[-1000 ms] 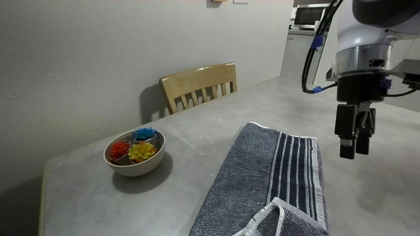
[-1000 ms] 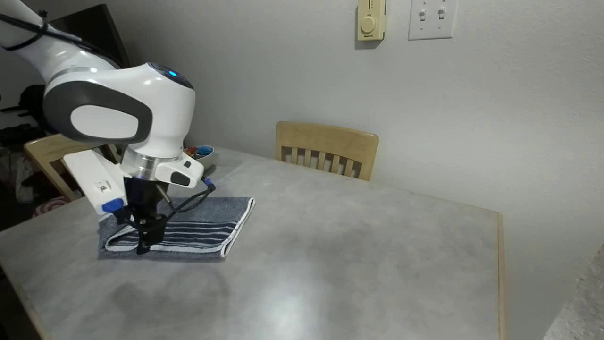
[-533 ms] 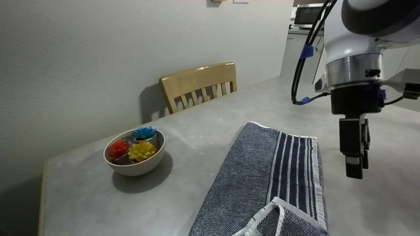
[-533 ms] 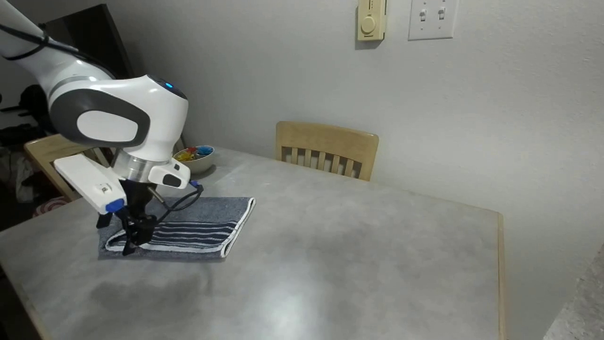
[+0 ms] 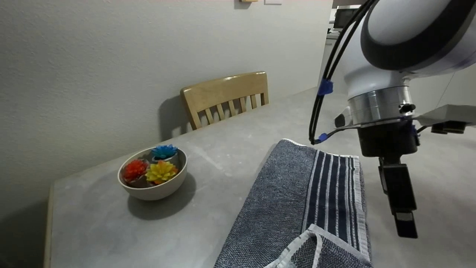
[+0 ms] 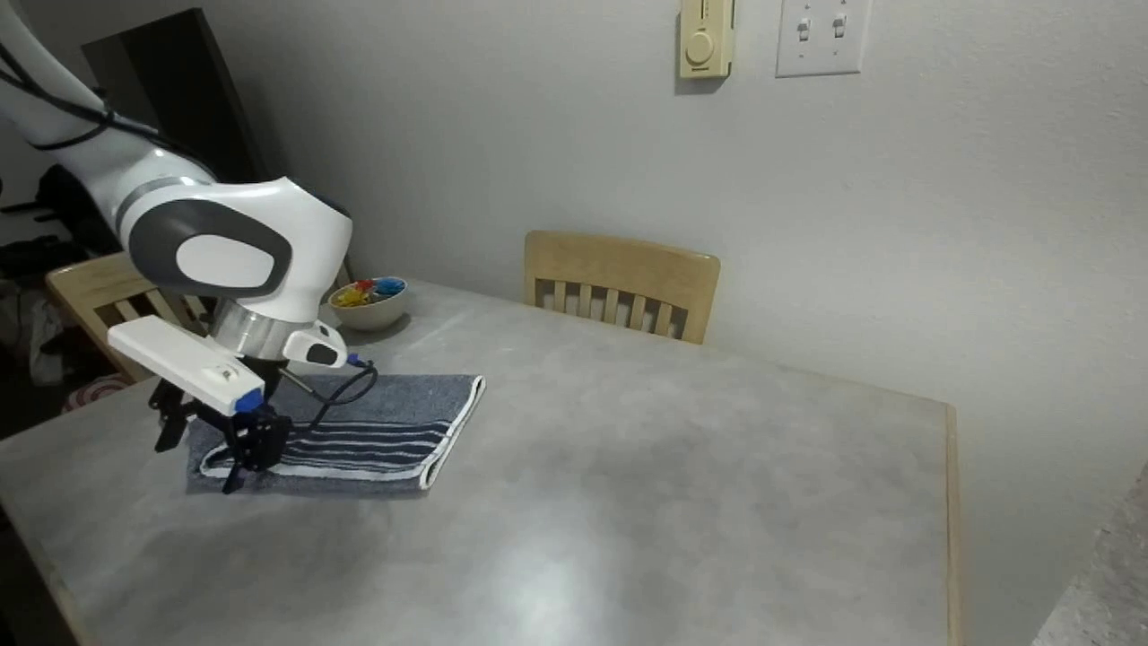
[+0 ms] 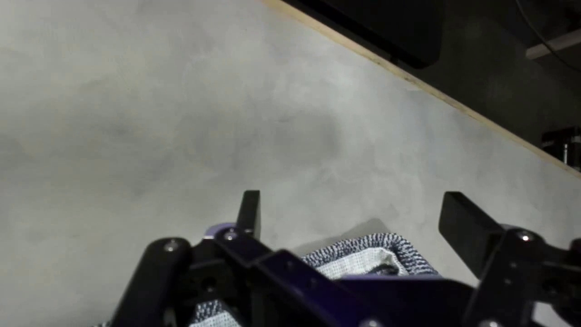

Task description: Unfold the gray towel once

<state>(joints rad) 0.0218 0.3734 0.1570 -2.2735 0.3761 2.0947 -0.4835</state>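
Gray table (image 6: 717,502) is biggest; the gray towel (image 6: 404,399) lies folded on it, at about 8 o'clock in an exterior view, stripes up. Turned-up flap (image 5: 334,251) is near 6 o'clock in an exterior view. My gripper (image 6: 199,465) is spread wide, holding nothing, by the towel's 9 o'clock end in an exterior view. Step looks like lining up a pinch. Best way: ease toward 6 o'clock in the wrist view, get the white hem (image 7: 363,261) between my fingertips (image 7: 467,227), take the top layer only, then lift and swing it over slowly so lower layers don't drag.

Unclear: flap runs off the view at 6 o'clock, where just a single finger (image 5: 406,223) of mine shows; my gripper covers part of the hem in the wrist view. Fingertip clearance and layer count: can't tell.
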